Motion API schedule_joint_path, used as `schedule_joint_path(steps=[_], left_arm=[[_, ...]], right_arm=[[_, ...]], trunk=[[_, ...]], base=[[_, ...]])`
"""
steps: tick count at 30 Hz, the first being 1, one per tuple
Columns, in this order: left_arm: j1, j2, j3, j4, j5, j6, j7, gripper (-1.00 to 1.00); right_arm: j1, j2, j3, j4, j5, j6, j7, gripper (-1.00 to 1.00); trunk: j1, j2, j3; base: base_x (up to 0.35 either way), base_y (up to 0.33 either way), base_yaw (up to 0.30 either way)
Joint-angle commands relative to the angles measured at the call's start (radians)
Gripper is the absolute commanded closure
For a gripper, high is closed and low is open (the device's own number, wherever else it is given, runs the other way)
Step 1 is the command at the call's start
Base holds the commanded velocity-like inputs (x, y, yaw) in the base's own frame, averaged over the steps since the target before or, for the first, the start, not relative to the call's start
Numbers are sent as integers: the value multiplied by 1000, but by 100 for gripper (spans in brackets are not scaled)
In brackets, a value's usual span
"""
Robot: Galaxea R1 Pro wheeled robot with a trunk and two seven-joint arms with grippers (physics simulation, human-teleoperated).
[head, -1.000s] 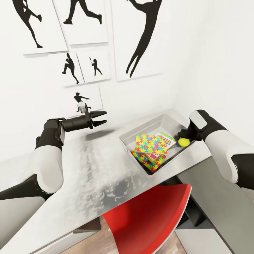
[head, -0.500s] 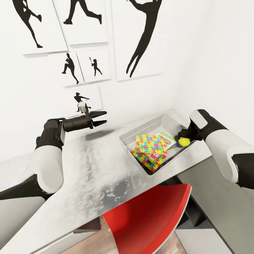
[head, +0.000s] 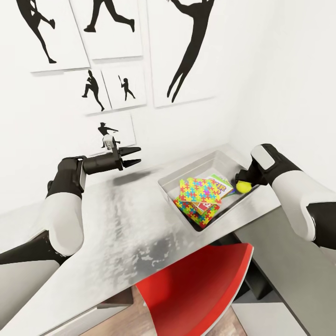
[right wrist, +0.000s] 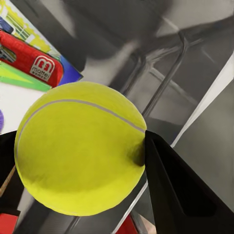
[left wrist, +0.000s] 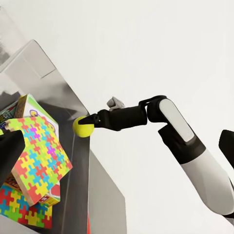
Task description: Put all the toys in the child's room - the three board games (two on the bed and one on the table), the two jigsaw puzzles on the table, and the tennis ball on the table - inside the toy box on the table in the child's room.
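Right tool (head: 241,183) gripping one tennis ball (head: 242,187), two jigsaw puzzles (head: 199,190) in the toy box

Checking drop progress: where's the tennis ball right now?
In the head view, the tennis ball is at the right, held in the right pincer over the toy box's right rim, beside the board games.

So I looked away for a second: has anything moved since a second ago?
Barely. The right hand still grips the tennis ball over the toy box edge, having edged very slightly toward it. The left hand stays open above the table, and the jigsaw puzzles lie unchanged.
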State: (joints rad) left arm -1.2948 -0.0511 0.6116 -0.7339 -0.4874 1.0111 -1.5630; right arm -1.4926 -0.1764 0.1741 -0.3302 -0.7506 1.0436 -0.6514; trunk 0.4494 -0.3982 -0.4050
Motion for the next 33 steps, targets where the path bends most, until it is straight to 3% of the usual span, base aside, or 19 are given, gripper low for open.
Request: schedule_joint_path(steps=[1, 3, 4, 33], left_arm=[[-1, -2, 5, -1, -11, 10, -8, -100], [-1, -2, 5, -1, -11, 10, -8, -100], [-1, -2, 5, -1, -11, 10, -8, -100], [-1, 0, 5, -1, -10, 10, -8, -100]], right_arm=[[-1, -1, 7, -1, -13, 4, -12, 100], [-1, 0, 8, -1, -13, 4, -12, 100], [-1, 0, 8, -1, -13, 4, -12, -100], [0, -2, 0, -1, -17, 4, -9, -100]], trunk=[[1, -2, -2], [1, -2, -2], [1, -2, -2], [1, -2, -1]], base=[[0, 0, 0], [0, 0, 0], [0, 0, 0], [0, 0, 0]])
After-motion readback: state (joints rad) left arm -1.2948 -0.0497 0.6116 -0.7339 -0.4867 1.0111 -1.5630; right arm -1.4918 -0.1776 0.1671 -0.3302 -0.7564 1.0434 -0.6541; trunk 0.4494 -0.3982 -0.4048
